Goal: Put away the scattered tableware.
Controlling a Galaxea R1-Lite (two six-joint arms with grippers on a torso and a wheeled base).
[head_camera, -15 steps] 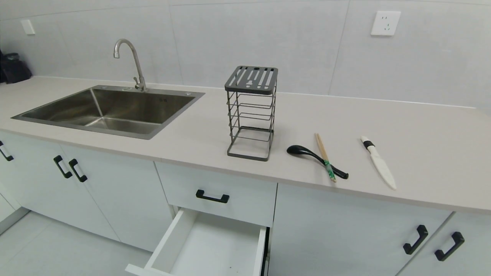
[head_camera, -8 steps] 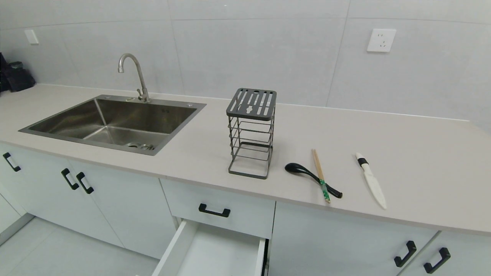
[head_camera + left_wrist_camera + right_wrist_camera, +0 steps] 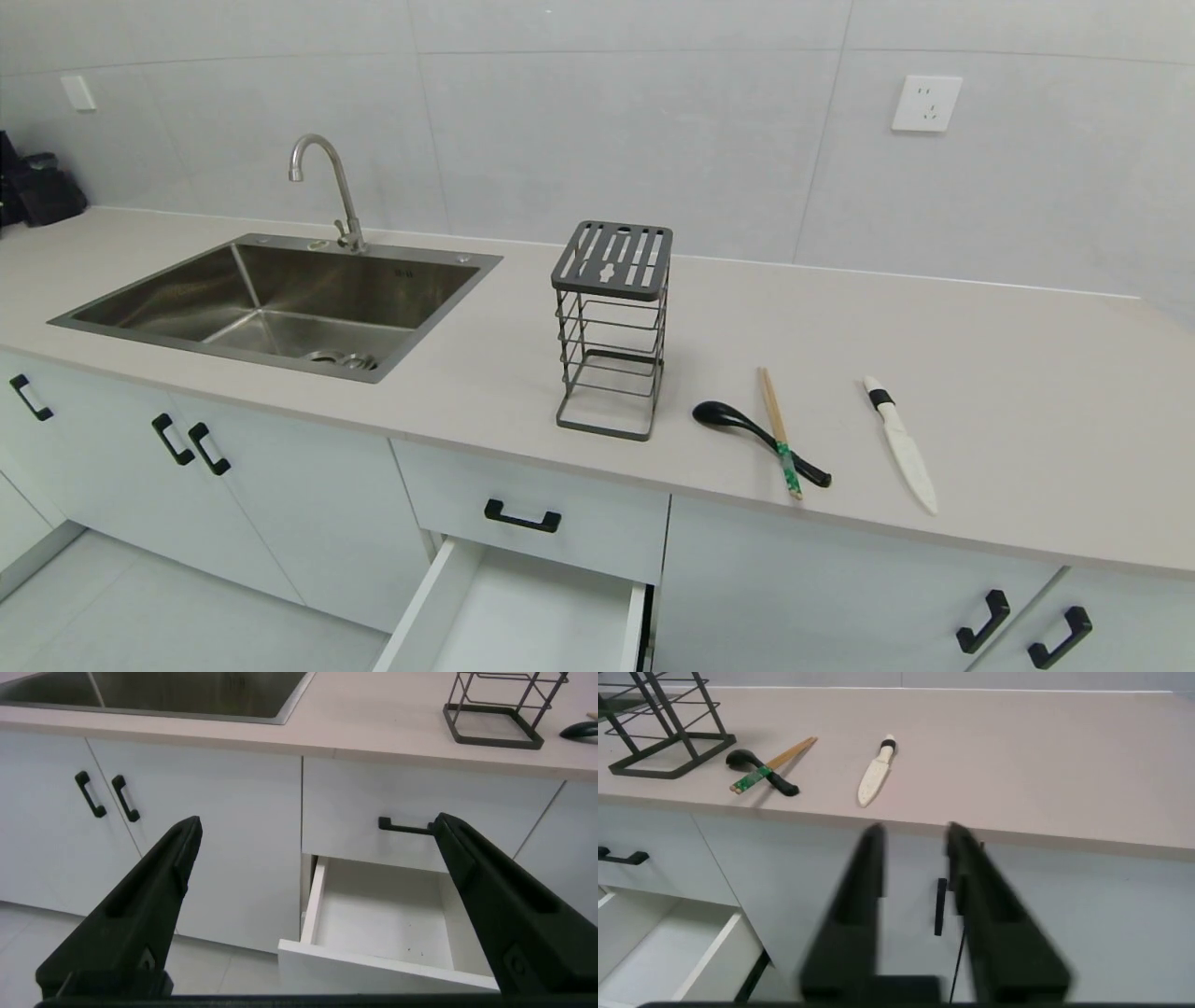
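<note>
My left tool (image 3: 318, 905), wide open, and right tool (image 3: 915, 905), barely parted, hang empty, short of spoon (image 3: 721, 414), chopsticks (image 3: 773, 406) and knife (image 3: 901, 443) on the bench (image 3: 980, 373).

Head camera: shifted over the last second, mostly in the first half; rack (image 3: 611, 327), spoon (image 3: 738, 422) and knife (image 3: 901, 446) lower in frame by camera motion alone; sink drain (image 3: 341, 357) newly in sight; drawer (image 3: 523, 616) cropped further.
</note>
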